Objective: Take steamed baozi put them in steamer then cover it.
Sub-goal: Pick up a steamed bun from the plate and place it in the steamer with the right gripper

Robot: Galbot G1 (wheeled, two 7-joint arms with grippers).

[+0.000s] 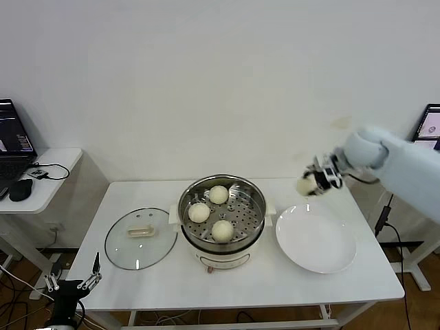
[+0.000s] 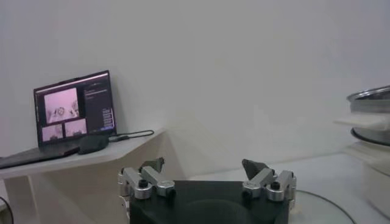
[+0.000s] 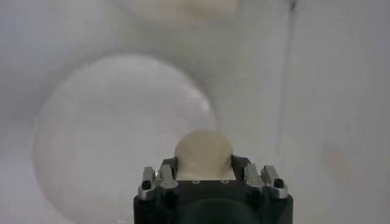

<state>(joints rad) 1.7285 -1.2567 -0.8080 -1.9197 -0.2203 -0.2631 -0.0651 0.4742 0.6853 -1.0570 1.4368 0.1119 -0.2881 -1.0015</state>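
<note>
From the head view, three baozi (image 1: 218,194) (image 1: 199,212) (image 1: 222,230), smooth, round and cream-white, sit apart from one another on the perforated steel tray inside the steamer (image 1: 255,190), a shiny round stainless pot on a white base at the middle of the white worktop (image 1: 137,289). A fourth baozi (image 1: 305,185) is clamped in the right end effector (image 1: 311,185), which hangs above the worktop over the far rim of the flat white plate (image 1: 316,240); the plate lies bare just to the right of the steamer. The cover (image 1: 141,238), a round clear glass lid with a metal rim and a cream oblong handle, lies flat on the worktop just left of the steamer. The left end effector (image 1: 74,282) is parked low off the worktop's near left corner. In the left wrist view, the left end effector (image 2: 204,173) has its fingers spread wide with nothing between them; a laptop (image 2: 74,108) stands open on a side table (image 2: 79,159) beyond it, and the steamer's edge (image 2: 370,100) shows at one side. In the right wrist view, the right end effector (image 3: 203,165) is closed on the pale, matte baozi (image 3: 203,152), with the plate's round white face (image 3: 116,128) below it.
</note>
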